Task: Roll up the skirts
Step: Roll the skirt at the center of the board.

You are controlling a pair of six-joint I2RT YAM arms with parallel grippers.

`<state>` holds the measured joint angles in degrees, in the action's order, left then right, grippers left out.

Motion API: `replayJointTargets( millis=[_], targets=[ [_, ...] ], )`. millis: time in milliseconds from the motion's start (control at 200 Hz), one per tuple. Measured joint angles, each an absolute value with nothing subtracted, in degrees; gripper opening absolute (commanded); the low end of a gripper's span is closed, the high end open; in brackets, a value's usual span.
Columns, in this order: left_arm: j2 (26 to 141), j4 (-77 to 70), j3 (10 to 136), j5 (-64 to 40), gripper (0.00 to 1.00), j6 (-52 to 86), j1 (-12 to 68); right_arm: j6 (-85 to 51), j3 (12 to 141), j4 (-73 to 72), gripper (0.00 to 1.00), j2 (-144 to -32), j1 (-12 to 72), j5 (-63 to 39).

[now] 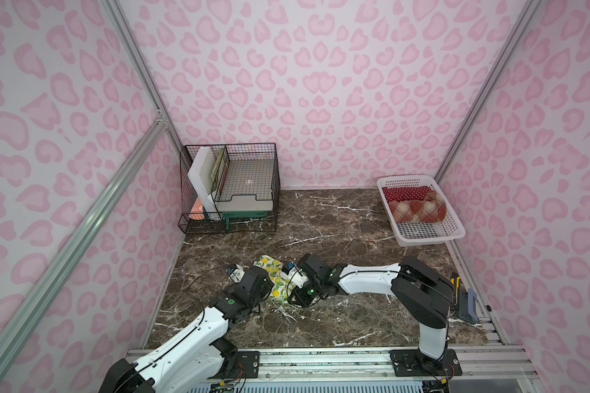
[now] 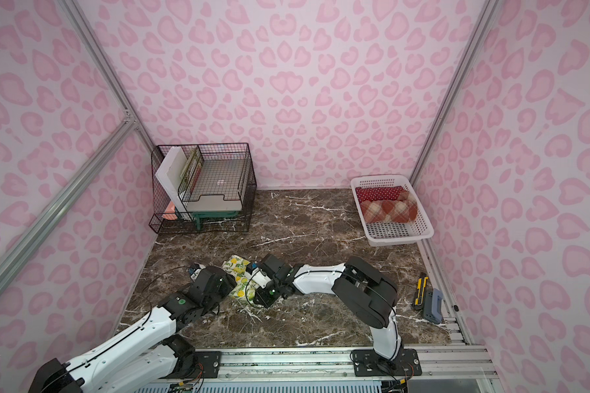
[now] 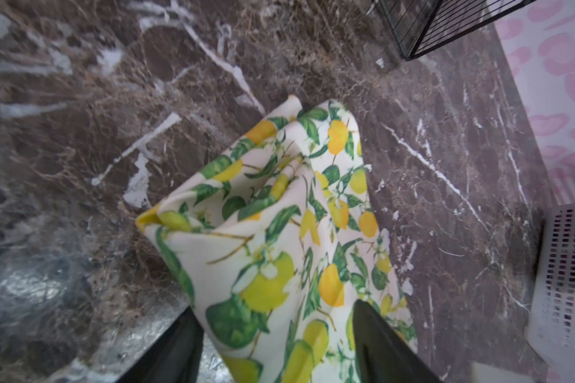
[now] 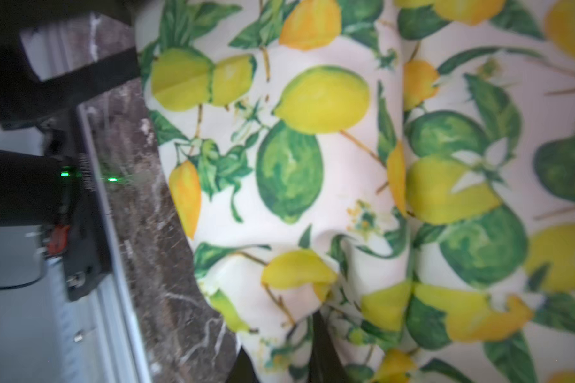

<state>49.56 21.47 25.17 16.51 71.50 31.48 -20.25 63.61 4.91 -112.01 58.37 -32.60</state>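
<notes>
The cream lemon-print skirt point(image 1: 272, 269) point(image 2: 236, 268) lies bunched on the dark marble table between my two wrists. In the left wrist view the lemon skirt point(image 3: 279, 232) runs between the fingers of my left gripper point(image 3: 274, 308), which stand wide apart and open, one finger resting over the cloth. My right gripper point(image 4: 279, 335) is shut, pinching a fold at the edge of the lemon skirt point(image 4: 312, 149). The red polka-dot skirt point(image 1: 404, 193) point(image 2: 378, 193) and the plaid skirt point(image 1: 416, 211) point(image 2: 389, 211) lie rolled in the white basket point(image 1: 419, 240) point(image 2: 394, 241) at the back right.
A black wire rack point(image 1: 232, 183) point(image 2: 205, 183) holding white boards stands at the back left; its corner point(image 3: 445, 26) shows in the left wrist view. A yellow-black knife point(image 1: 455, 285) and a grey-blue tool point(image 1: 470, 306) lie by the right edge. Pink patterned walls close three sides.
</notes>
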Motion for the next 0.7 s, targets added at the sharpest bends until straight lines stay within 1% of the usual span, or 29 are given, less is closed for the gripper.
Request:
replayJointTargets(
  millis=[105, 205, 485, 700],
  targets=[
    [47.3, 24.5, 26.6, 16.7, 0.81, 68.9, 30.3, -25.5, 63.9, 2.5, 0.0, -116.0, 54.8, -48.1],
    [45.7, 26.0, 27.2, 16.4, 0.8, 67.8, 30.0, -30.9, 63.2, 0.1, 0.0, -118.1, 52.0, -57.2],
    [45.5, 24.9, 21.9, 12.3, 0.79, 69.7, 31.7, -38.0, 63.7, -4.3, 0.0, -123.4, 47.8, -67.2],
    [43.9, 22.4, 20.6, 15.0, 0.81, 74.0, 35.9, -39.4, 64.8, -5.7, 0.0, -125.4, 45.5, -70.9]
  ],
)
